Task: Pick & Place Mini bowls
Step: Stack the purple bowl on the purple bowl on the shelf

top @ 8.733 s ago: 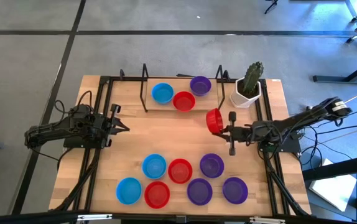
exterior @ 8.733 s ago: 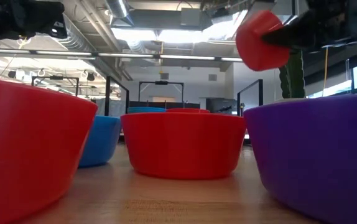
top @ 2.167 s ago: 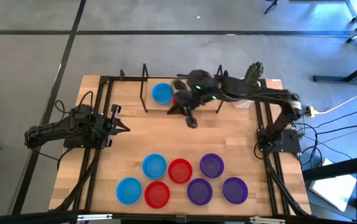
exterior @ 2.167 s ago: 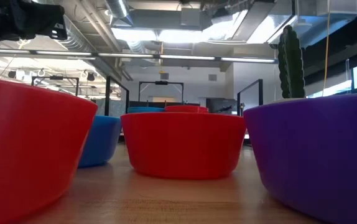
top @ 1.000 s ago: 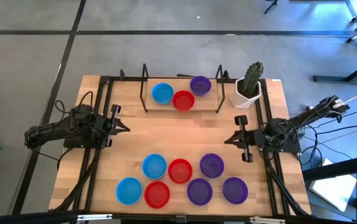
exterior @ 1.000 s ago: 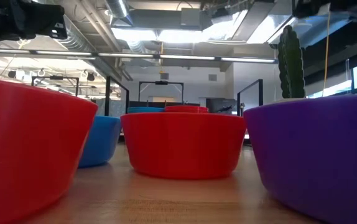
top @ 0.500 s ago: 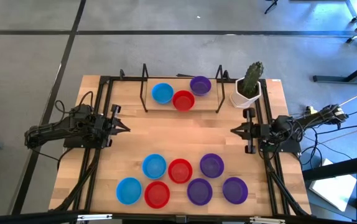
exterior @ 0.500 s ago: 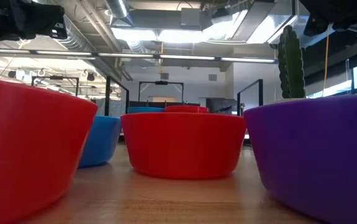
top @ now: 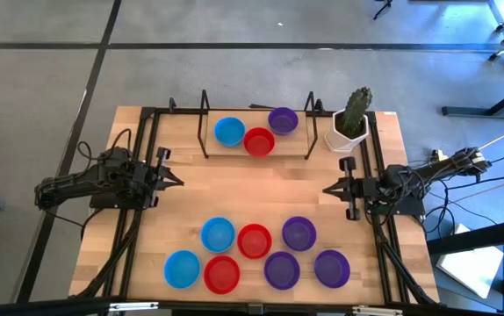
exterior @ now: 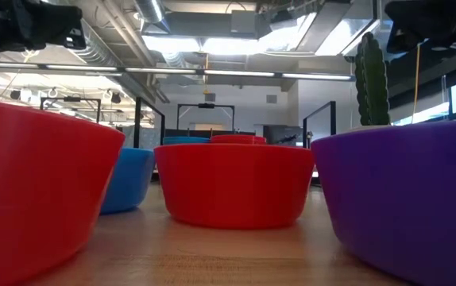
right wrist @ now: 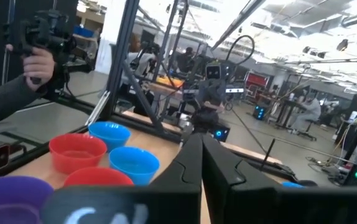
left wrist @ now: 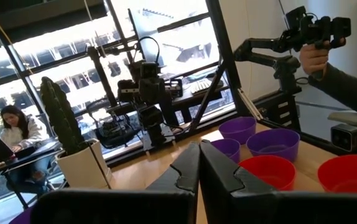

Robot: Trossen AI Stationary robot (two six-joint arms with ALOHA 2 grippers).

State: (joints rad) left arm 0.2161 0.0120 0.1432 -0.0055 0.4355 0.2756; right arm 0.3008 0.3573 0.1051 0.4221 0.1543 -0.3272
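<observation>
Right tool (top: 326, 190): fingers closed, nothing held; hovering at the tabletop's right edge, just below the cactus pot (top: 349, 133).
Left tool (top: 178, 182): fingers closed, nothing held; parked at the left edge of the tabletop (top: 234, 193).
Bowls counted: ten are seen in all, three blue, three red, four purple.
Far group: three bowls are set inside the black frame (top: 256, 123) at the far edge: blue (top: 229, 132), red (top: 259, 141), purple (top: 283, 120).
Near group: seven bowls are clustered at the near edge: blue (top: 218, 234), red (top: 254, 240), purple (top: 298, 233) behind; blue (top: 182, 269), red (top: 222, 274), purple (top: 282, 270), purple (top: 332, 268) in front.
Person: a hand (left wrist: 316, 57) is seen holding a camera rig beyond the tabletop.
</observation>
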